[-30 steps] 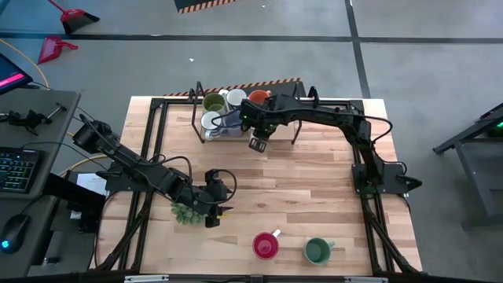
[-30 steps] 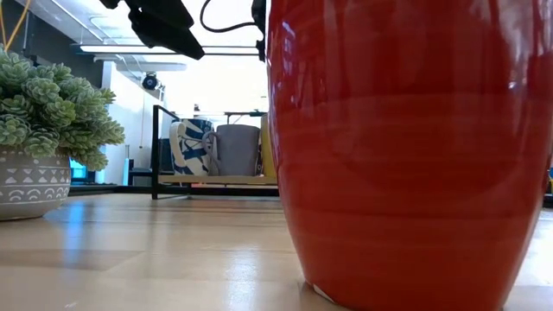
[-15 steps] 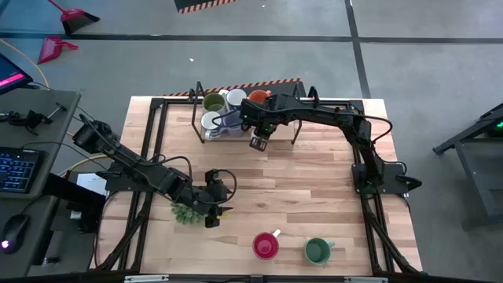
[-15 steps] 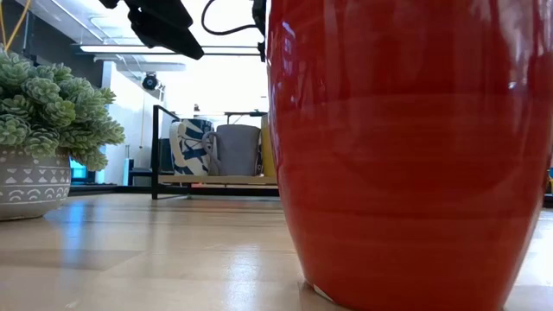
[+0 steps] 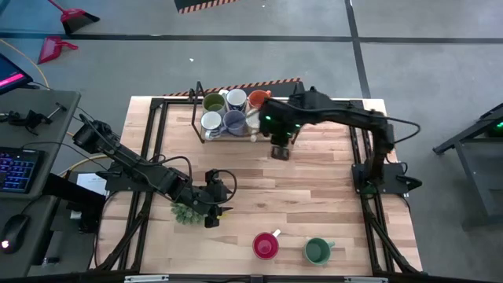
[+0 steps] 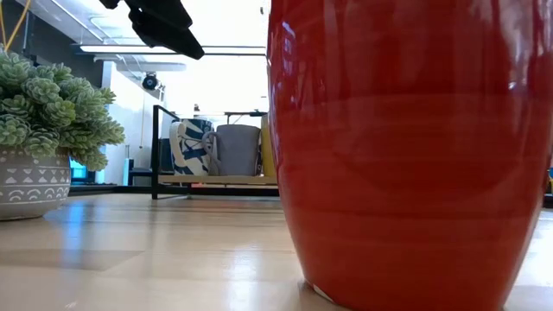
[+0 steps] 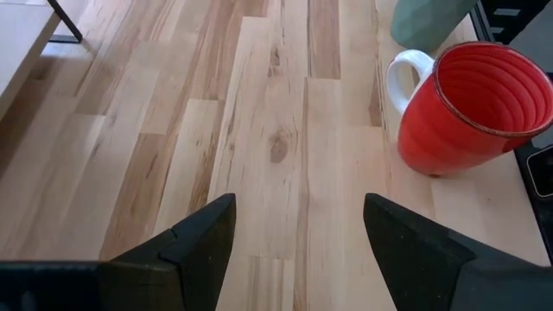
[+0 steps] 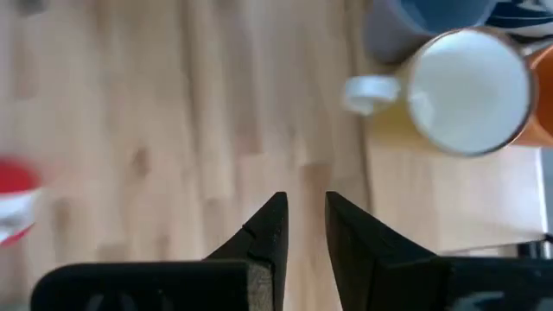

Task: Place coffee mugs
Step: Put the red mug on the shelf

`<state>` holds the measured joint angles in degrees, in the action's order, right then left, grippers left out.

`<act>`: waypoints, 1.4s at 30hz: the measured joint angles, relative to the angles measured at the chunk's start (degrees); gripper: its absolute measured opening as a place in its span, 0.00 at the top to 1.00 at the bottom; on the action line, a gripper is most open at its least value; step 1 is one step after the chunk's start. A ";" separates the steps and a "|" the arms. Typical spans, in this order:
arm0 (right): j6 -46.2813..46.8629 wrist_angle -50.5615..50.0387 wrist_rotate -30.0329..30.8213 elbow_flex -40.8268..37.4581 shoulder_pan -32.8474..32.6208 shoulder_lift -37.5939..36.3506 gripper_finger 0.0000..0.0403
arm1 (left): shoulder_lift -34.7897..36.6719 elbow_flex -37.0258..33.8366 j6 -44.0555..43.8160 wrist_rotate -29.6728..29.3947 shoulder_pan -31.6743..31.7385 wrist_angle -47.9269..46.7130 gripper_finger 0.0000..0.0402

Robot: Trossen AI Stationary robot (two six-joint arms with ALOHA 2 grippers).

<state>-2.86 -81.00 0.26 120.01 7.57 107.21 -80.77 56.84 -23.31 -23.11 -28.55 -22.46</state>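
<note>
A black wire rack [image 5: 196,110] at the table's far side holds several mugs: olive green [image 5: 213,102], white [image 5: 236,98], orange [image 5: 258,99], white [image 5: 211,121], blue [image 5: 234,121] and a cream-yellow one [image 5: 253,119] [image 8: 471,91] at its right near corner. A red mug [image 5: 266,245] [image 7: 471,104] and a dark green mug [image 5: 317,251] stand upright near the table's near edge. My right gripper [image 5: 280,152] [image 8: 306,203] hovers in front of the rack's right end, narrowly open and empty. My left gripper [image 5: 214,211] [image 7: 298,207] waits partly open beside the plant.
A bushy plant in a patterned pot [image 5: 187,211] [image 6: 43,130] stands left of centre, under my left arm. Bare wood lies between the rack and the two near mugs. In the low view the red mug [image 6: 406,147] fills the right half, with the rack [image 6: 216,151] behind.
My right gripper has swung along the rack's front toward the table's right edge and slightly toward the near edge. The cream-yellow mug at the rack's right near corner, covered by that arm before, now shows standing there.
</note>
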 joint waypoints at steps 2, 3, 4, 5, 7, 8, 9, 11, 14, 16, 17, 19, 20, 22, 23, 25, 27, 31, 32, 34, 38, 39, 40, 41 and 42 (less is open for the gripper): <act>0.46 -2.80 -0.33 0.00 -1.30 -2.51 0.86 | 0.00 0.00 0.00 0.00 0.01 0.00 0.39; 0.95 -4.01 -0.25 -0.10 -2.01 -3.71 0.86 | 0.00 0.00 0.00 0.02 -0.01 0.00 0.39; 1.61 -4.57 0.06 -0.53 -2.63 -5.10 0.86 | 0.00 0.00 0.00 0.02 -0.01 0.00 0.39; 2.21 -4.73 0.76 -1.29 -3.13 -6.51 0.86 | 0.00 0.00 -0.02 0.02 -0.01 0.00 0.39; 3.51 -4.25 1.65 -4.07 -4.25 -9.98 0.86 | 0.00 0.00 -0.02 0.01 0.01 0.07 0.39; 4.50 -3.54 2.56 -6.04 -4.81 -11.91 0.86 | 0.00 0.00 -0.03 0.02 0.00 0.06 0.39; 5.57 -2.53 3.25 -8.49 -5.46 -14.06 0.86 | 0.00 0.00 -0.04 0.02 -0.01 0.03 0.39; 7.99 0.58 4.77 -14.73 -6.74 -18.95 0.86 | 0.00 0.00 -0.07 0.02 -0.01 0.10 0.39; 12.20 7.45 5.81 -26.37 -8.54 -27.52 0.86 | 0.00 0.00 -0.09 0.00 -0.01 0.11 0.39; 16.14 12.11 6.07 -34.23 -9.94 -33.52 0.86 | 0.00 0.00 -0.09 0.02 0.00 0.09 0.39; 18.16 14.54 5.95 -38.08 -10.69 -36.49 0.86 | 0.00 0.00 -0.09 0.01 -0.01 0.11 0.39; 21.78 18.94 5.72 -44.68 -12.46 -42.03 0.86 | 0.00 0.00 -0.07 0.00 0.01 0.09 0.39; 23.18 20.81 5.72 -47.74 -13.34 -44.62 0.86 | 0.00 0.00 -0.07 0.01 0.01 0.11 0.39; 25.65 24.39 5.77 -53.07 -15.20 -49.65 0.86 | 0.00 0.00 -0.07 0.00 0.01 0.19 0.39; 26.81 25.86 6.01 -55.44 -16.09 -52.00 0.86 | 0.00 0.00 -0.07 0.00 0.01 0.32 0.39; 28.69 28.16 7.22 -59.69 -17.79 -56.24 0.86 | 0.00 0.00 -0.07 -0.05 0.17 1.07 0.39; 30.36 29.94 9.12 -63.61 -19.54 -60.45 0.86 | 0.00 0.00 -0.07 -0.09 0.56 2.14 0.39; 32.81 33.65 11.82 -70.90 -22.62 -67.47 0.86 | 0.00 0.00 -0.11 -0.13 1.70 4.99 0.39; 33.38 34.71 11.90 -72.67 -23.27 -68.96 0.86 | 0.00 0.00 -0.18 -0.13 2.05 5.70 0.39; 34.37 38.03 11.93 -76.40 -24.42 -71.77 0.86 | 0.00 0.00 -1.20 -0.19 2.56 7.39 0.39; 35.38 44.09 11.07 -84.21 -26.76 -76.52 0.86 | 0.00 0.00 -4.91 -0.23 4.01 10.40 0.39; 36.06 45.46 10.76 -86.18 -27.36 -77.55 0.86 | 0.00 0.00 -6.06 -0.24 4.35 11.09 0.39; 36.92 47.03 10.15 -88.03 -27.90 -78.45 0.86 | 0.00 0.00 -7.34 -0.22 4.65 11.67 0.39; 37.87 48.52 9.72 -89.87 -28.48 -79.17 0.86 | 0.00 0.00 -8.75 -0.14 4.89 12.53 0.39; 38.78 50.17 8.90 -91.61 -28.99 -79.85 0.86 | 0.00 0.00 -10.19 -0.02 5.04 13.73 0.39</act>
<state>35.92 -30.83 9.16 28.39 -21.42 27.36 -80.77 56.84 -33.50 -23.13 -23.50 -8.73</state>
